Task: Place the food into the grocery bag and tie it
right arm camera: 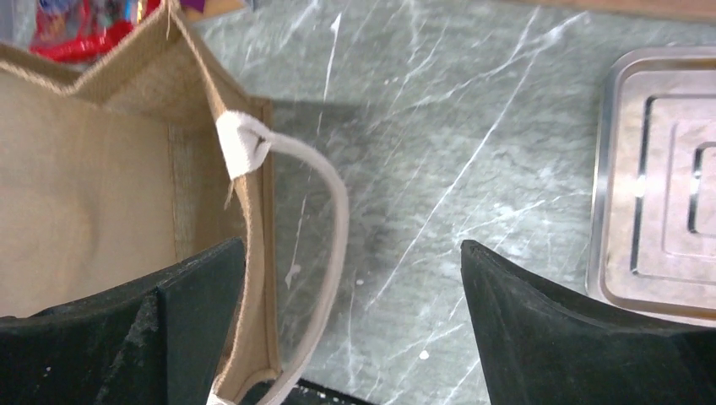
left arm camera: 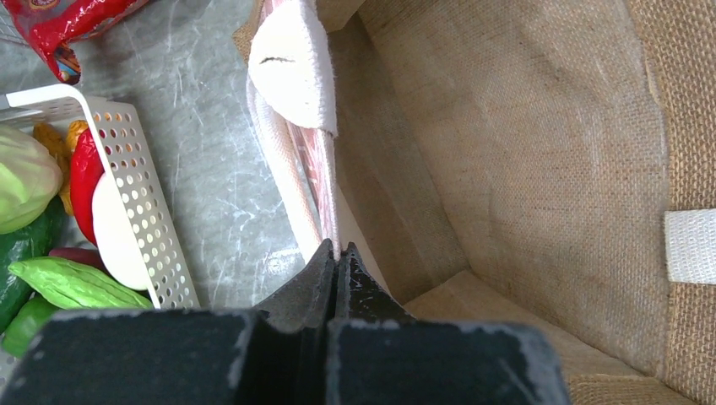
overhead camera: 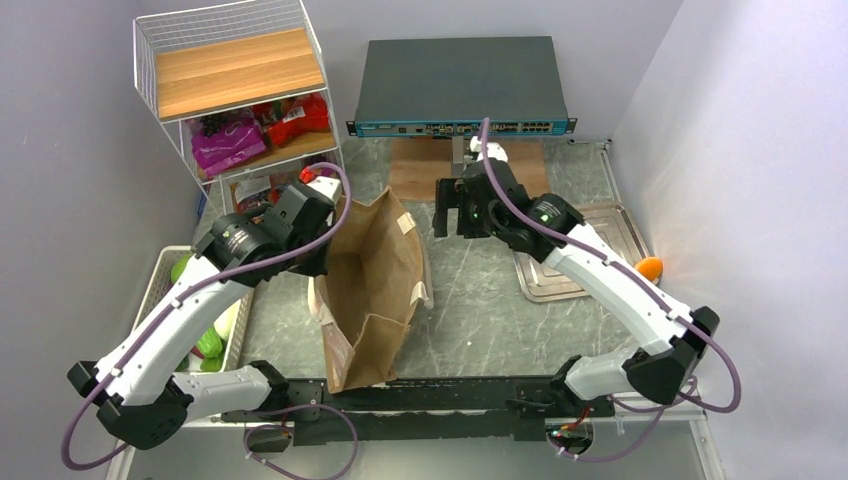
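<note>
Clearly clamped tight with the left gripper on the left wall of the grocery bag, right at the rim, fingers pressed together with the tan cloth and its pinkish print nipped between them. Standing on the marbled table between the two arms, mouth open upward, one cream handle looping out over the right side.

Spread wide with the right gripper, gripping nothing: one finger above the bag's inside by its right wall, the other above bare table, the handle's loop under the gap. Hard to tell whether touching the bag.

Just right of that, a metal tray, with the orange carrot-like piece at its right edge. Left of the bag, a white perforated basket holding the cabbage. Farther back, red snack packets and purple packet on the wire shelf.
</note>
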Controlling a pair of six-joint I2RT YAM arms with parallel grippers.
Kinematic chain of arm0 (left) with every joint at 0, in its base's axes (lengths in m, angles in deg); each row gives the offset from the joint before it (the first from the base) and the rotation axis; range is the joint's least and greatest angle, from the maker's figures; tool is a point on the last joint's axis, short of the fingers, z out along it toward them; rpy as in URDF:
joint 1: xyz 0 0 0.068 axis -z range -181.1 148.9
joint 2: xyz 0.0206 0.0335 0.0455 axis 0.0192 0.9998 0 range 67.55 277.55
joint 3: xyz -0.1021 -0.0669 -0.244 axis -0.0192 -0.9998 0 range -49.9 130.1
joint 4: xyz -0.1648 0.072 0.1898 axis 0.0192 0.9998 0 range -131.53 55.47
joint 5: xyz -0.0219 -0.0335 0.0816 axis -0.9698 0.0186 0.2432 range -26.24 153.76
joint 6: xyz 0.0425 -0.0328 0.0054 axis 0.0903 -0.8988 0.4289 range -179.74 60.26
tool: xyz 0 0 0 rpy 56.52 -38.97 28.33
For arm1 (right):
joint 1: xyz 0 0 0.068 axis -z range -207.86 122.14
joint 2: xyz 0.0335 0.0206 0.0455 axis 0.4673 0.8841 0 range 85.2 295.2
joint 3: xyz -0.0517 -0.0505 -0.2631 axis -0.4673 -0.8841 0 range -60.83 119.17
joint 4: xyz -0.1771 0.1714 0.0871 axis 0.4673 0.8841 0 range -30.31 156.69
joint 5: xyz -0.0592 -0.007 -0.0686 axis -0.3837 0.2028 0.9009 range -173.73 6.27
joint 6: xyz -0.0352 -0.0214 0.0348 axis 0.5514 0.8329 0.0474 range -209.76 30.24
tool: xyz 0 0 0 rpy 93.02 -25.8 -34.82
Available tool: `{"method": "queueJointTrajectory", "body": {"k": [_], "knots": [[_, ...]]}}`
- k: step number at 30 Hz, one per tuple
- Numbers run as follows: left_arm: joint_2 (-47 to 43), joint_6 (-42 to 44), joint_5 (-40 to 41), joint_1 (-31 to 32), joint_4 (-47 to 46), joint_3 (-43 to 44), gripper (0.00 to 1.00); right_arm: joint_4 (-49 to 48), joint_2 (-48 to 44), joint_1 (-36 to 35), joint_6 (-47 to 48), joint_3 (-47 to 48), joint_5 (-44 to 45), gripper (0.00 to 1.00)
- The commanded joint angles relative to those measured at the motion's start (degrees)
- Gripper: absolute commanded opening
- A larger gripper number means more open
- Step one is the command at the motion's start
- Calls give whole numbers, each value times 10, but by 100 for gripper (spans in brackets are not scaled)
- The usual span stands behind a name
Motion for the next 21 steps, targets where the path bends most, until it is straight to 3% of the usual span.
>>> {"method": "queueJointTrajectory", "body": {"k": [1,4,12,21], "knots": [[9,10,5,2,-26,29,0,-57,-56,12,1,-26,78,100],[22,12,2,2,-20,58,0,-65,-66,61,21,-25,49,100],[66,11,10,0,3,132,0,47,-6,159,57,34,34,100],[90,-15,14,-4,16,138,0,31,19,239,35,4,-29,100]]}}
